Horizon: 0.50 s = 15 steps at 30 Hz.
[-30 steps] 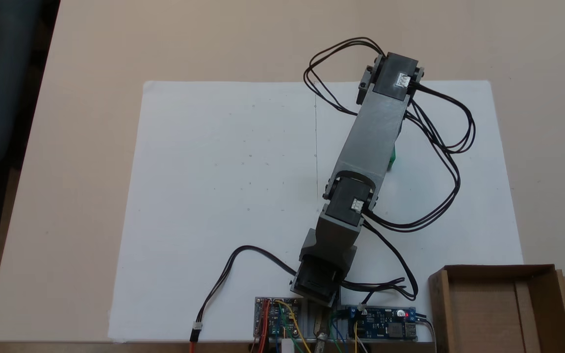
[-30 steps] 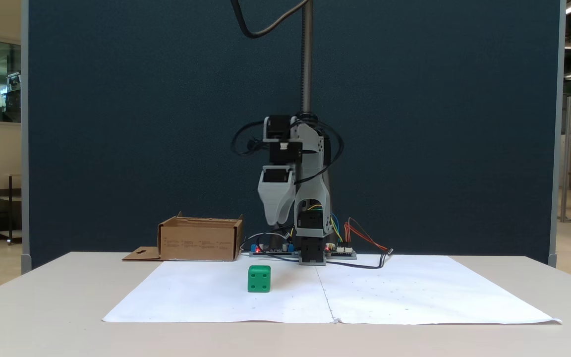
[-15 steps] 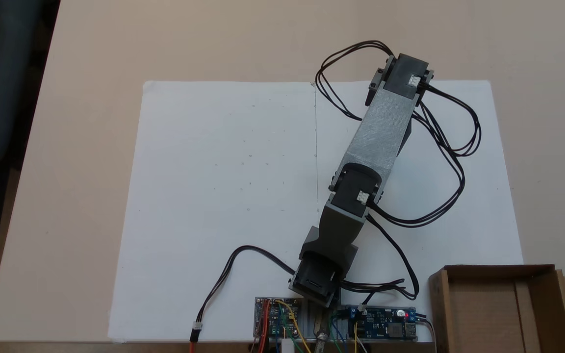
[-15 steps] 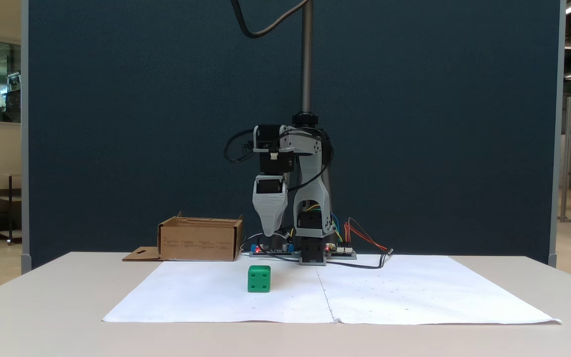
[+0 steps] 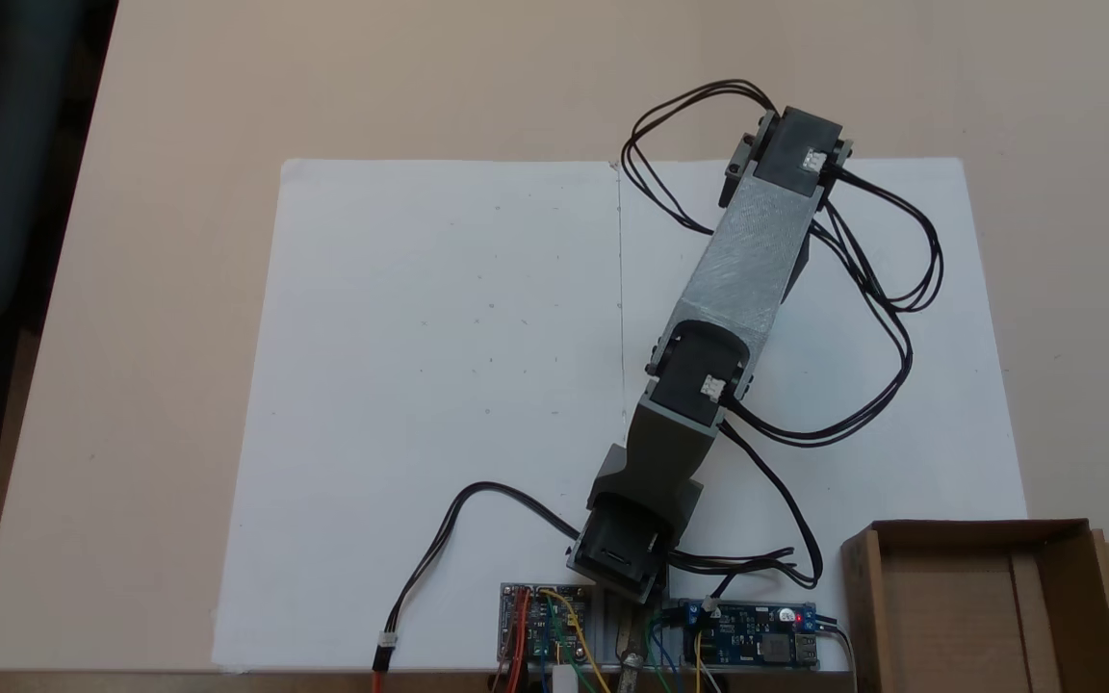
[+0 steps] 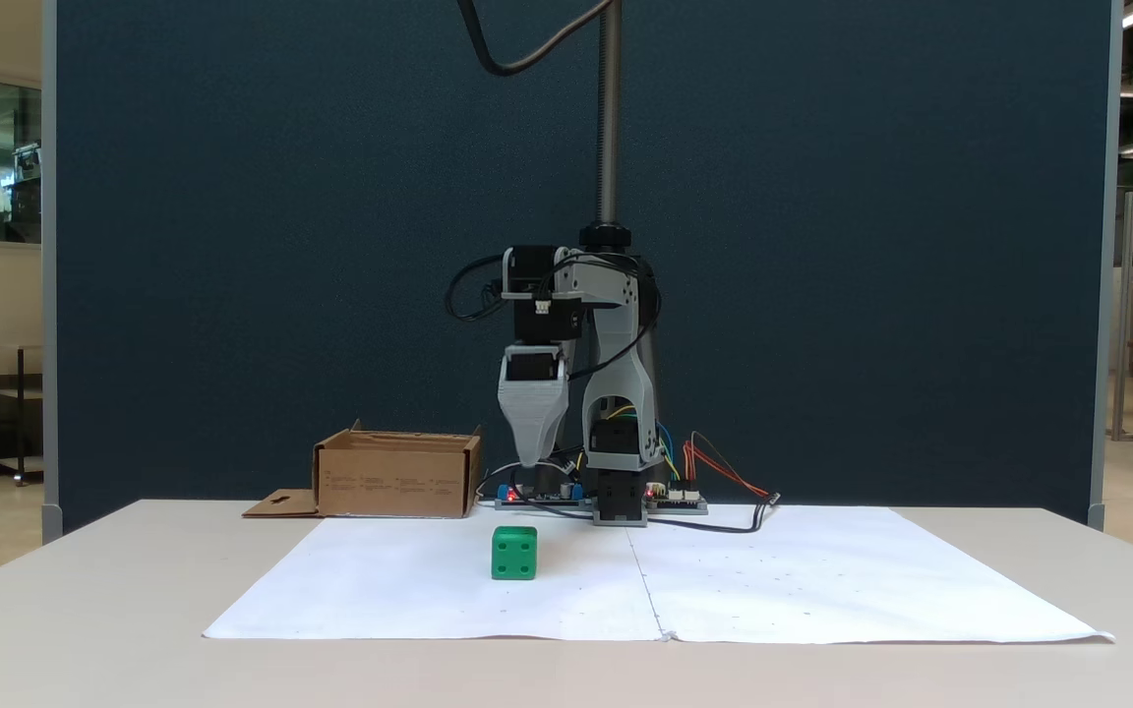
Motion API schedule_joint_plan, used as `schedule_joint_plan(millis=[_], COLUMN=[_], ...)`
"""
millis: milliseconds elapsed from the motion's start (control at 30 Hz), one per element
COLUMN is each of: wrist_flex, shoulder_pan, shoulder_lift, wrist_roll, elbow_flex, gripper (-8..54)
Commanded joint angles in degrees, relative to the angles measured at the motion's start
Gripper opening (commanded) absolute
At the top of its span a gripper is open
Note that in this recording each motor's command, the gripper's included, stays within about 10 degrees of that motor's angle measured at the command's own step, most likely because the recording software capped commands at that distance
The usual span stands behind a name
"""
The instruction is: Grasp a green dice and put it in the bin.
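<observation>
Approach step: we log the green dice (image 6: 513,552) on white paper (image 6: 409,590), untouched, fingers (image 6: 533,454) poised above it (spread not discernible). Next: descend, grip, carry to the bin (image 6: 397,478).

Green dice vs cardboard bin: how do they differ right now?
The green dice is a small bright plastic cube with pips; the cardboard bin is a far larger, dull brown open box with a side flap. The dice sits on the white paper in front of the arm; the bin stands off the paper beside the base. Both rest on the table, untouched.
</observation>
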<state>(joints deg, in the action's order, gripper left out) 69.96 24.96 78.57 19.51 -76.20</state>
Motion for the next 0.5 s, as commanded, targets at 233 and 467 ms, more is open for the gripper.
schedule_joint_plan(millis=[233, 467], wrist_flex=[-15.56, -17.23], shoulder_pan=[0.35, 0.88], shoulder_lift=[1.32, 1.32], wrist_roll=[0.26, -0.09], elbow_flex=[-4.75, -7.03], gripper=[43.7, 43.0])
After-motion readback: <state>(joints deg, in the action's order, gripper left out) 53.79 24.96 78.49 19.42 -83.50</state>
